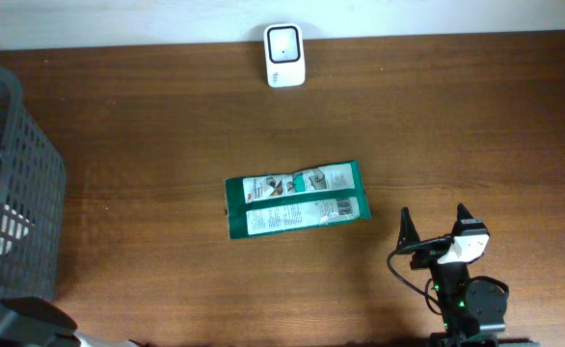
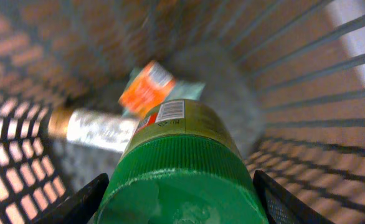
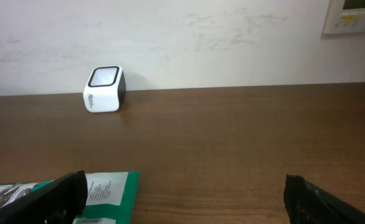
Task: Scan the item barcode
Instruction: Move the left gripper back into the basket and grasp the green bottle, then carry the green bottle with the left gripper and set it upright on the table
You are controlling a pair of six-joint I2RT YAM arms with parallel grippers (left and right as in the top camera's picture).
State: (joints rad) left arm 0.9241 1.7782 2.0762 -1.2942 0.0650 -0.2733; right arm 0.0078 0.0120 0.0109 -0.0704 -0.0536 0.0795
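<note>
The green-lidded olive canister is down inside the dark grey plastic mesh basket at the worktop's left edge. It shows a white barcode patch whose print is too blurred to read. The left pincer seems closed on its sides. Under it lie an orange packet and a silver tube. A green-and-white flat packet lies mid-worktop, and a white scanner box stands at the far edge. The right pincer gapes wide near the near edge.
</note>
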